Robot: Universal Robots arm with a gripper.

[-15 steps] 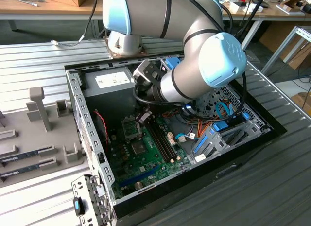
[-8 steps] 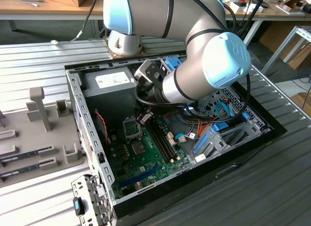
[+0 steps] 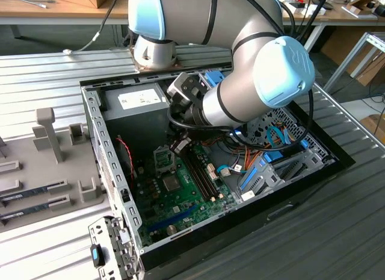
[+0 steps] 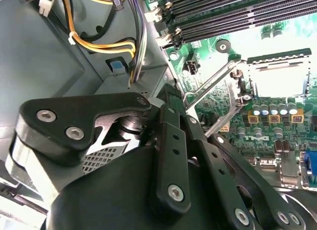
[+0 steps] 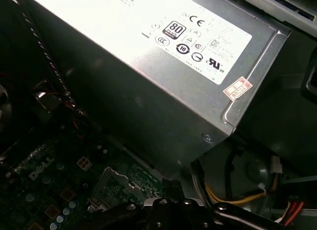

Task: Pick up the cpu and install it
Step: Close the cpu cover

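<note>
My gripper (image 3: 178, 147) reaches down into the open computer case, its tip just above the green motherboard (image 3: 174, 192) and beside the square processor socket (image 3: 163, 160). In both wrist views the black fingers (image 4: 171, 99) (image 5: 168, 186) come together at the tip and look shut, with nothing seen between them. The socket (image 4: 277, 79) shows a bright pale square inside its frame; glare keeps me from telling whether that is the cpu. A thin metal lever (image 4: 210, 89) angles up next to the socket, close to the fingertips.
The grey power-supply box (image 3: 135, 105) (image 5: 148, 67) stands right behind the socket. Black memory slots (image 3: 201, 174) run beside the gripper. Bundled cables (image 4: 99, 42) hang nearby. Case walls (image 3: 105, 153) hem the board in. Memory sticks (image 3: 36, 196) lie in a grey holder on the exterior view's left.
</note>
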